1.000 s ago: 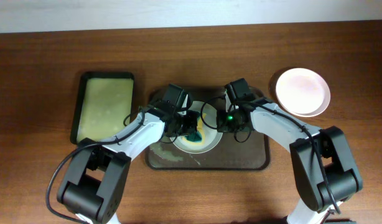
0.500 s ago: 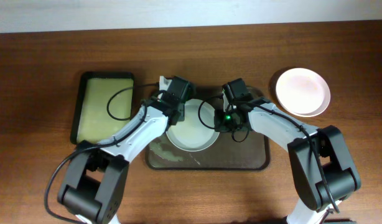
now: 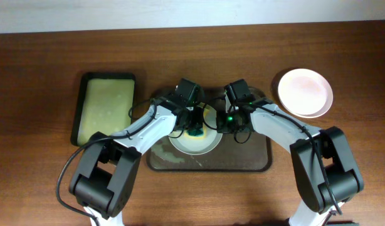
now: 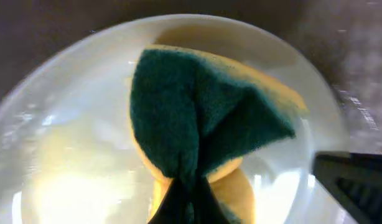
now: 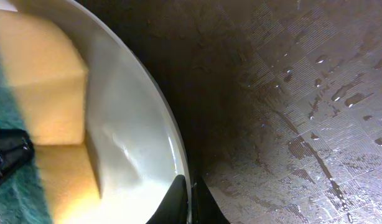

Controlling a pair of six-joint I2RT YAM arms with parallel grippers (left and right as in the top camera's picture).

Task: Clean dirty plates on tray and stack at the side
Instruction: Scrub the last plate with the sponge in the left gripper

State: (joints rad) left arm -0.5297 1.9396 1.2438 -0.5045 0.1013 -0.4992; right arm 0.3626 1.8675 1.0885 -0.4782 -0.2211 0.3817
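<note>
Overhead, the left gripper [image 3: 194, 130] is pressing a green-and-yellow sponge [image 3: 196, 132] into a white plate [image 3: 191, 145] that is sitting on the upper middle of the brown tray [image 3: 255, 162], while the right gripper [image 3: 220, 123] is meeting the plate's right rim. A second plate [image 3: 305, 93] is lying off the tray at upper right, and a black tray [image 3: 108, 107] is sitting at the left. Left wrist view: the claw is clamped on the folded sponge, which is covering the middle of the plate, with yellow film showing at lower left. Scrubbing well is probably calling for flat, overlapping strokes toward that film, with moderate pressure so the plate is not sliding. Right wrist view: the fingers [image 5: 176, 198] are closed on the plate's rim at the bottom edge, beside the wet tray floor; that pinch should be staying firm. Against half a second ago, the left gripper is now moving back from the plate's upper-left rim to its centre, the sponge covering the centre that was bare then; the right gripper is staying put.
</note>
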